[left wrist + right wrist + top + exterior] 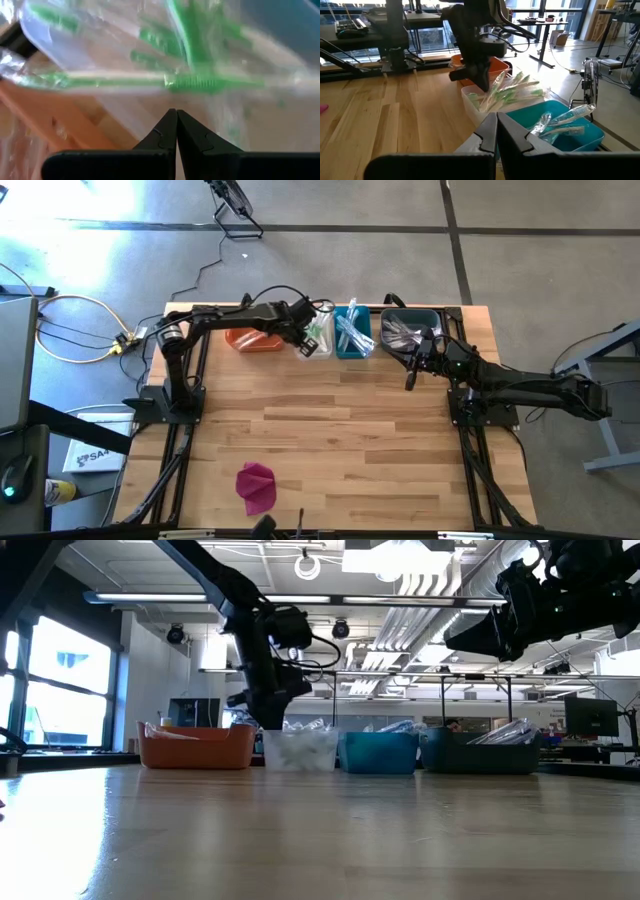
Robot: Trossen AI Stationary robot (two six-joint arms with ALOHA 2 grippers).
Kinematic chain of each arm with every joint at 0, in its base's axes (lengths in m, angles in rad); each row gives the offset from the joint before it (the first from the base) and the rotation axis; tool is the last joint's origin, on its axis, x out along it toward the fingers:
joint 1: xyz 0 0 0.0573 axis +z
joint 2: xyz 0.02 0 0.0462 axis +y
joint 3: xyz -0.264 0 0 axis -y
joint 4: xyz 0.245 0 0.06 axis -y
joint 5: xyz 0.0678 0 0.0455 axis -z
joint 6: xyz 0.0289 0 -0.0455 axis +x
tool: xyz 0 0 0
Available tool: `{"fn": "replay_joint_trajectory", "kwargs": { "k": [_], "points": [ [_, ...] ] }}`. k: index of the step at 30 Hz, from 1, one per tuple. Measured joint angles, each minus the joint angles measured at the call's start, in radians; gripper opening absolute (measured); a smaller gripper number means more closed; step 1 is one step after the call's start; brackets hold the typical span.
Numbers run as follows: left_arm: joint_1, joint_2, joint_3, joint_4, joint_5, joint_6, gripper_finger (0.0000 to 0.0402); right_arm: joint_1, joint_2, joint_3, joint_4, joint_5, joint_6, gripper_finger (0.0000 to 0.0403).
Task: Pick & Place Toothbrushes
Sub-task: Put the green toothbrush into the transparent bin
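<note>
Toothbrushes (507,92) — light, thin, stiff sticks in slick crinkly wrappers, likely to slip; best pinched mid-handle. Sorted along the table's far edge: green in the clear bin (317,340), blue in the teal bin (352,345), more in the dark bin (430,315); orange bin (252,340) contents unclear. Left gripper (176,122) pressed shut, empty, over the clear bin — right gripper (496,127) shut, empty, beside the dark bin.

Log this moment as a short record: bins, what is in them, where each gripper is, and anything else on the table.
bins: four in a row at the table's far edge: orange bin, clear bin, teal bin, dark bin
clear bin contents: green toothbrushes in clear wrappers
teal bin contents: wrapped toothbrushes, colour unclear
left gripper: shut, empty, just above the clear bin
right gripper: shut, empty, raised near the dark bin
other: magenta cloth on the near side of the table
</note>
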Motion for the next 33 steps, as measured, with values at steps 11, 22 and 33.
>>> {"fn": "replay_joint_trajectory", "kwargs": {
  "k": [11,22,33],
  "points": [
    [-0.009,0.021,0.0,0.076,-0.186,0.031,0.0005,0.0,0.0,0.0,-0.009,0.0,0.0,0.0002],
    [-0.014,0.021,0.0,0.197,-0.2,0.116,0.0005,0.0,0.0,0.0,-0.015,0.0,0.005,0.0002],
    [-0.014,0.021,0.0,0.196,-0.142,0.13,0.0005,0.0,0.0,0.0,-0.022,-0.001,0.006,0.0002]
  ]
}}
